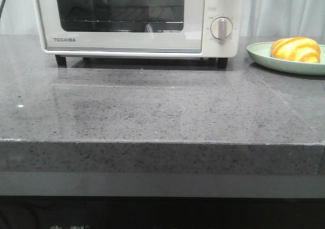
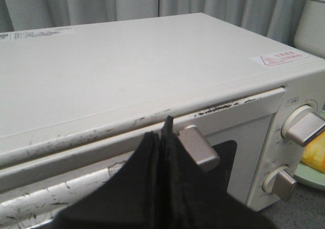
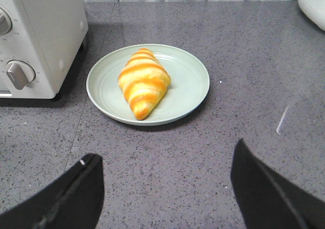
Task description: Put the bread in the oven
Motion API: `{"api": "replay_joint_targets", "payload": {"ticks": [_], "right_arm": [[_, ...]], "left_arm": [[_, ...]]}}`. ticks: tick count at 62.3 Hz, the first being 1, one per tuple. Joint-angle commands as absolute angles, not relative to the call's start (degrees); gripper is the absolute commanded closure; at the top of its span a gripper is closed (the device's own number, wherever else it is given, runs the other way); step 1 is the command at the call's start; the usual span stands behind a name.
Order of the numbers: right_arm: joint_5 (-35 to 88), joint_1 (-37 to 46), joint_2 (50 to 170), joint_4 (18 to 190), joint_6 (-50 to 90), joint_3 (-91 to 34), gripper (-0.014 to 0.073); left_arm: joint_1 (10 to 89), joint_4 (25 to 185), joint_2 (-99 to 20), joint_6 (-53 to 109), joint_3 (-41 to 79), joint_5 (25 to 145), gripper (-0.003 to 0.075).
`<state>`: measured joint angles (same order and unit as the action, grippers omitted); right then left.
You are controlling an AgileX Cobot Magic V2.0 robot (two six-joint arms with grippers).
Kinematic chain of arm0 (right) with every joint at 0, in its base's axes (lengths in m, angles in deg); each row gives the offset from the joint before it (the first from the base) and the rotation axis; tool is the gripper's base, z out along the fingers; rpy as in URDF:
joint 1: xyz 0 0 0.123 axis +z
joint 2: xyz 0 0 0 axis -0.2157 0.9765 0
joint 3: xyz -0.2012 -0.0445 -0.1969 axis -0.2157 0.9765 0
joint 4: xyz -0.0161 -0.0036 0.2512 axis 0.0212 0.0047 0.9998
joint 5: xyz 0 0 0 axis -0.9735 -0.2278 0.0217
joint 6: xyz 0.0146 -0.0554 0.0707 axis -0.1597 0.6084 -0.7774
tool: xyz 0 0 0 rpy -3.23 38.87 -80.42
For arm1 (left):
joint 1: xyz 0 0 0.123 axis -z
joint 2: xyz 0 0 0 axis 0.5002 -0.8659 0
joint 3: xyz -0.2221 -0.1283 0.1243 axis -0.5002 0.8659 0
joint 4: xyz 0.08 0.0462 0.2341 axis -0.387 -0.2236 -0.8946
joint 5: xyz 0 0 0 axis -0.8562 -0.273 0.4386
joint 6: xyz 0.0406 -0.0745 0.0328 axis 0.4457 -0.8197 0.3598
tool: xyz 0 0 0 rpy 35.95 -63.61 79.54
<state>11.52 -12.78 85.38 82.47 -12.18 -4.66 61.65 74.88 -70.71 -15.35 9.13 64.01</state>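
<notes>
Front view: the oven (image 1: pixel 137 18), cream-white with a glass door and the TOSHIBA name on its lower door frame, stands on black feet toward the far edge of the grey speckled bench (image 1: pixel 152 112), its door closed and a wire rack visible behind the glass. Round silver knobs (image 1: pixel 221 28) sit on its right-hand panel. Near the far right corner of the bench, just beside the oven, rests a pale green plate (image 1: pixel 264 56) carrying the bread (image 1: pixel 296 49), a glossy golden-yellow croissant-shaped roll with orange-brown stripes. Neither arm appears in this view.

Left wrist view: the left gripper (image 2: pixel 165 132) has its black jaws clenched together with no gap between them, their tips at the top edge of the oven door, just beside the silver door handle (image 2: pixel 199 148); nothing is visibly held. The oven top shows a warning sticker (image 2: pixel 280 59), and the door's upper edge is scuffed.

Right wrist view: the right gripper (image 3: pixel 165 181) hangs above the bench with its jaws released, spread wide and empty. The bread lies diagonally on the plate, beyond the jaws and apart from them, with the oven's knob side alongside the plate.
</notes>
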Motion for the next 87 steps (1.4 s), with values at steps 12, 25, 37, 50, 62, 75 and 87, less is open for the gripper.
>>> {"api": "replay_joint_targets", "payload": {"ticks": [12, 25, 37, 50, 62, 75, 87], "right_arm": [[15.6, -12.7, 85.7, 81.7, -11.7, -6.4, 0.0051], [15.7, -12.7, 85.7, 81.7, -11.7, -6.4, 0.0051], [15.6, -12.7, 85.7, 81.9, -11.7, -6.4, 0.0051], [14.1, -12.7, 85.7, 81.9, -11.7, -6.6, 0.0051], [8.2, -12.7, 90.4, 83.1, -11.7, -11.8, 0.0051], [-0.1, -12.7, 102.2, 85.2, -11.7, -22.3, 0.0051], [-5.3, -12.7, 115.3, 87.0, -11.7, -32.3, 0.0051]], "left_arm": [[62.0, 75.7, -64.5, -15.3, 7.7, 82.3, 0.0738], [62.0, 75.7, -57.3, -15.3, 7.5, 100.1, 0.0738], [62.0, 75.3, -47.9, -15.3, 7.4, 108.6, 0.0738], [62.0, 72.7, -37.5, -16.1, 9.1, 116.8, 0.0738], [61.9, 68.1, -29.3, -22.2, 16.2, 116.4, 0.0738], [61.9, 68.0, -24.0, -22.1, 21.2, 116.4, 0.0738], [61.9, 68.0, -23.8, -22.1, 21.3, 116.0, 0.0738]]}}
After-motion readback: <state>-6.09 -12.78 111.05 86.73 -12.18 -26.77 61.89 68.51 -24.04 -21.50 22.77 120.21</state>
